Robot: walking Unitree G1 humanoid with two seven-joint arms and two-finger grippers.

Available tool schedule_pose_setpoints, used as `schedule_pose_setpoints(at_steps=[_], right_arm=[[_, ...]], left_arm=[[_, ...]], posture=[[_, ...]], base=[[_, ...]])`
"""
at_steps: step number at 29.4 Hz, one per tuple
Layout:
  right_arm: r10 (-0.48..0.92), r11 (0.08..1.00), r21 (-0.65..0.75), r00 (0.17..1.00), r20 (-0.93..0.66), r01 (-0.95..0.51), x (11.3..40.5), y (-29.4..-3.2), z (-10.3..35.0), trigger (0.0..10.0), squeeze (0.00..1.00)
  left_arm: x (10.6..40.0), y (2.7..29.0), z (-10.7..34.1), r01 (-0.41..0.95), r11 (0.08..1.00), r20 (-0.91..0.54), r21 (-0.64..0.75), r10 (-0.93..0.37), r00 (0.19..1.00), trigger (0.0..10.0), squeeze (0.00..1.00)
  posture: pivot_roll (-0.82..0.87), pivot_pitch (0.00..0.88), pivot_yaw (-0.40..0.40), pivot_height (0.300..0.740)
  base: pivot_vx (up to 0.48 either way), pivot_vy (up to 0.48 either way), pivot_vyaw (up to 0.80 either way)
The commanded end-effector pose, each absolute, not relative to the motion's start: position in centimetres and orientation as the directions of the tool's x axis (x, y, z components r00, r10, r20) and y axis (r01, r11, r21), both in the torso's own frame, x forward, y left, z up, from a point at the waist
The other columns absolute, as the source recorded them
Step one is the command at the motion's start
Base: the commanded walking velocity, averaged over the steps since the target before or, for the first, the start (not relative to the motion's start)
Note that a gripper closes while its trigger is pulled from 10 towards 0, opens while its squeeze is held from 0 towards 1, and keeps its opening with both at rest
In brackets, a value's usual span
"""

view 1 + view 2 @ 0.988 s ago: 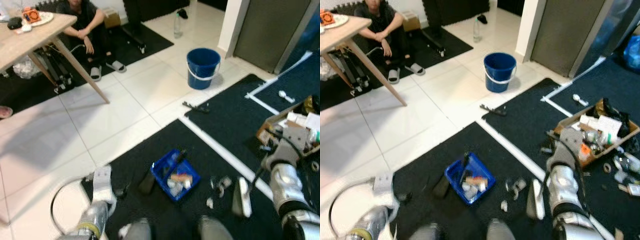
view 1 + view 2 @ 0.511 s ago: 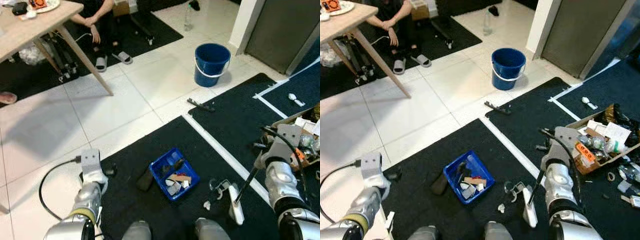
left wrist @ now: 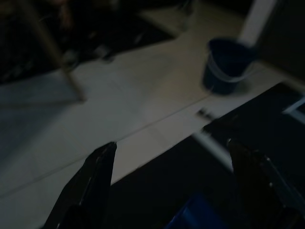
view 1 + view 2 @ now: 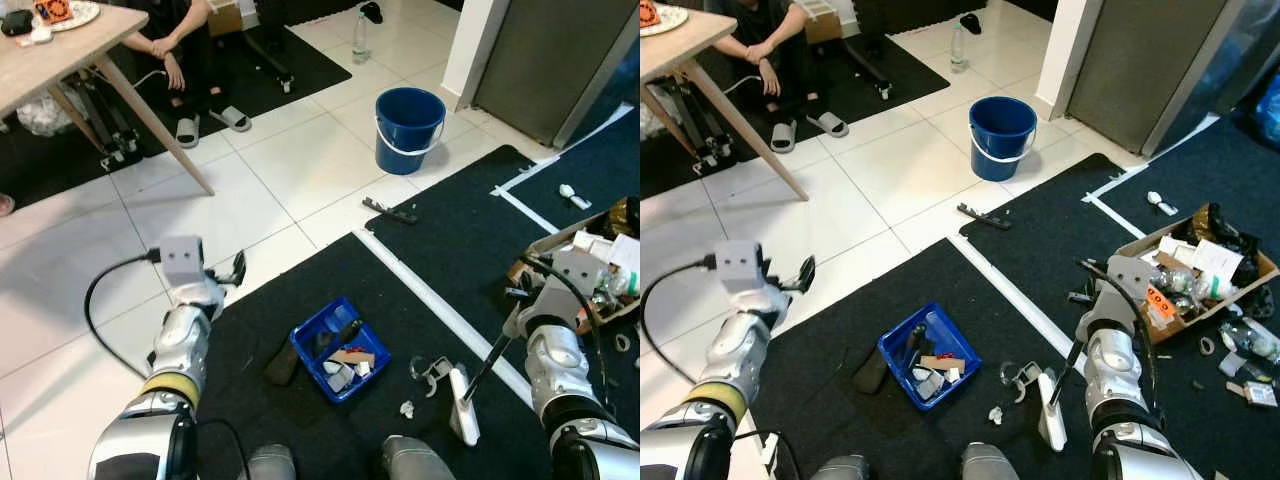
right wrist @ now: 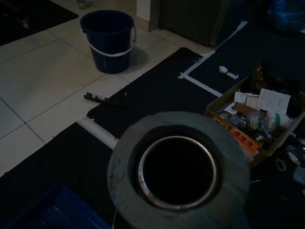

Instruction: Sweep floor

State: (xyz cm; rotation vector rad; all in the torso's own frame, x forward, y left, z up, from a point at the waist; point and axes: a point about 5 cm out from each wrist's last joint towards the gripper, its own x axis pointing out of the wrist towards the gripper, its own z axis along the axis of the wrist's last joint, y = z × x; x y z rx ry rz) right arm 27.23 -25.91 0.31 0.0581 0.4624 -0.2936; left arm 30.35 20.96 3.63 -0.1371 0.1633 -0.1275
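Beside the blue tray [image 4: 339, 349], the brush [image 4: 461, 404] rests among scraps [image 4: 430, 370]; the right claw [image 4: 516, 322] grips its handle. Left claw [image 4: 236, 268] hovers open beyond. A hard stroke could scatter debris past the tray.

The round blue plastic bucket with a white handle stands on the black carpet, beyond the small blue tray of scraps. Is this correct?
Not quite. The round blue plastic bucket with a white handle stands on the white tiled floor, not on the black carpet; the left eye view shows tiles all around its base. It is indeed beyond the small blue tray of scraps.
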Motion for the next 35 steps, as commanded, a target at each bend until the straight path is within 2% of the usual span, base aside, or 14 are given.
schedule_pose_setpoints(at_steps=[1,6,7,10,12,13,16,17,20,25,28,32,35], right_arm=[[-0.247,0.948,0.040,0.807,-0.537,0.316,25.7,-25.2,-1.6,10.0,0.00],[-0.246,0.947,0.043,0.807,-0.537,0.317,25.7,-25.1,-1.7,10.0,0.00],[-0.249,0.946,0.044,0.806,-0.536,0.321,25.7,-25.1,-1.7,10.0,0.00],[-0.249,0.945,0.045,0.806,-0.537,0.323,25.6,-25.1,-1.7,10.0,0.00],[-0.249,0.945,0.046,0.806,-0.538,0.323,25.7,-25.0,-1.7,10.0,0.00],[-0.249,0.945,0.046,0.806,-0.538,0.323,25.7,-25.0,-1.7,10.0,0.00],[-0.247,0.945,0.048,0.805,-0.539,0.323,25.7,-25.0,-1.8,10.0,0.00],[-0.247,0.945,0.048,0.805,-0.539,0.323,25.7,-25.0,-1.8,10.0,0.00],[-0.248,0.945,0.047,0.803,-0.542,0.324,25.6,-24.9,-1.8,10.0,0.00],[-0.253,0.943,0.044,0.800,-0.544,0.329,25.4,-25.0,-1.9,10.0,0.00],[-0.252,0.944,0.046,0.802,-0.542,0.327,25.6,-24.9,-1.8,10.0,0.00],[-0.250,0.944,0.047,0.803,-0.541,0.326,25.6,-24.8,-1.8,10.0,0.00],[-0.252,0.944,0.045,0.802,-0.542,0.326,25.6,-24.8,-1.9,10.0,0.00]], left_arm=[[30.7,19.5,3.9,0.198,0.966,-0.129,-0.168,-0.221,0.967,10.0,0.00],[31.0,17.6,4.9,0.311,0.932,-0.052,-0.184,-0.326,0.944,10.0,0.00],[31.5,15.8,6.4,0.436,0.875,0.042,-0.211,-0.438,0.898,10.0,0.00],[31.7,14.7,7.3,0.510,0.833,0.089,-0.217,-0.503,0.860,10.0,0.00],[31.4,12.9,7.9,0.620,0.750,0.117,-0.229,-0.612,0.782,10.0,0.00],[31.4,12.9,7.9,0.620,0.750,0.117,-0.229,-0.612,0.782,10.0,0.00],[30.3,10.3,8.0,0.764,0.608,0.113,-0.216,-0.762,0.638,10.0,0.00],[30.3,10.3,8.0,0.764,0.608,0.113,-0.216,-0.762,0.638,10.0,0.00],[29.5,8.9,7.8,0.821,0.525,0.092,-0.225,-0.827,0.554,10.0,0.00],[28.7,7.8,7.6,0.854,0.454,0.080,-0.254,-0.870,0.486,10.0,0.00],[27.8,6.5,7.6,0.887,0.360,0.077,-0.289,-0.915,0.396,10.0,0.00],[27.2,5.4,8.1,0.908,0.279,0.083,-0.313,-0.944,0.319,10.0,0.00],[26.8,4.9,8.4,0.912,0.242,0.077,-0.331,-0.956,0.282,10.0,0.00]], posture=[[0.05,0.050,0.023,0.740],[0.04,0.052,0.026,0.740],[0.04,0.053,0.026,0.740],[0.05,0.052,0.026,0.740],[0.05,0.052,0.027,0.740],[0.05,0.052,0.027,0.740],[0.05,0.053,0.029,0.740],[0.05,0.053,0.029,0.740],[0.04,0.052,0.030,0.740],[0.04,0.054,0.031,0.740],[0.04,0.053,0.031,0.740],[0.04,0.052,0.032,0.740],[0.04,0.052,0.032,0.740]], base=[[0.000,0.000,0.00],[0.000,0.000,0.00],[0.000,0.000,0.00],[0.000,0.000,0.00],[0.000,0.000,0.00],[0.000,0.000,0.00],[0.000,0.000,0.00],[0.000,0.000,0.00],[0.000,0.000,0.00],[0.000,0.000,0.00],[0.000,0.000,0.00],[0.000,0.000,0.00],[0.000,0.000,0.00]])
